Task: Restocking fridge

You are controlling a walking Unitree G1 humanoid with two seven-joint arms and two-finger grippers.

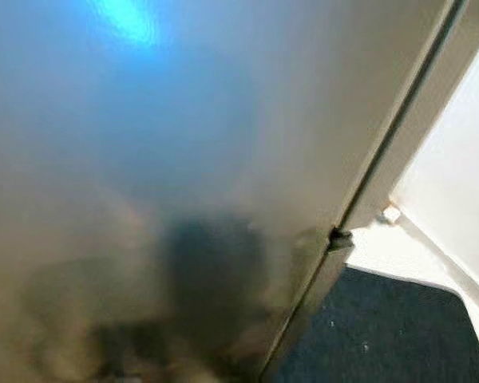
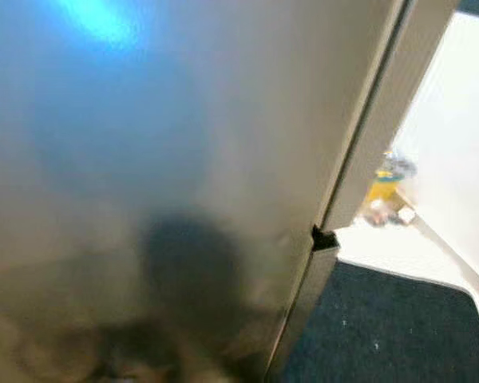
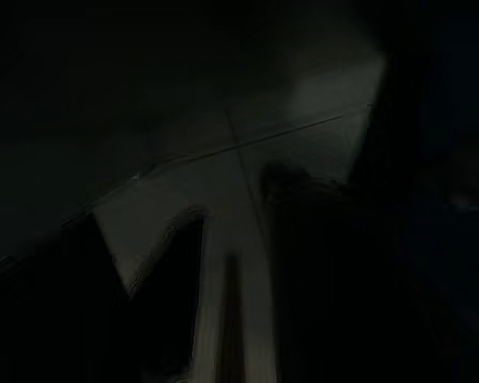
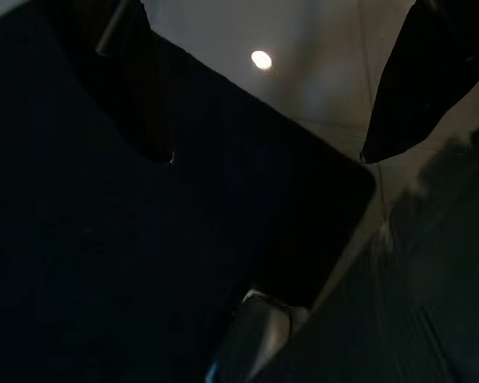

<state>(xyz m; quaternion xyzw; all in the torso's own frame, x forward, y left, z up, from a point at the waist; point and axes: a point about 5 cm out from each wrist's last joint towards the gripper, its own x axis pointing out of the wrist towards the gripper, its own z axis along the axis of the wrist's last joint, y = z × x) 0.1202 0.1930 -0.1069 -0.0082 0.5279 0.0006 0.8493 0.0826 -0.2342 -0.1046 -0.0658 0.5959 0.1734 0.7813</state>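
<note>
Steel fridge side wall stands very near, filling the left of the head views, with a dark mat point(image 2: 383, 327) on pale floor point(image 1: 391, 251) to the right. Right gripper point(image 4: 263, 88) hangs released over the mat; the left gripper's state cannot be told in its dark view. Judged next: step back, find the handle, which is out of frame; blur hides the small items far right.

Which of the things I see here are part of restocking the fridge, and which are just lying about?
Part of the job:
- fridge side wall, close before the camera
- right gripper, hanging open over the floor

Just lying about:
- dark mat
- pale tiled floor
- blurred yellow and blue thing by the wall
</note>
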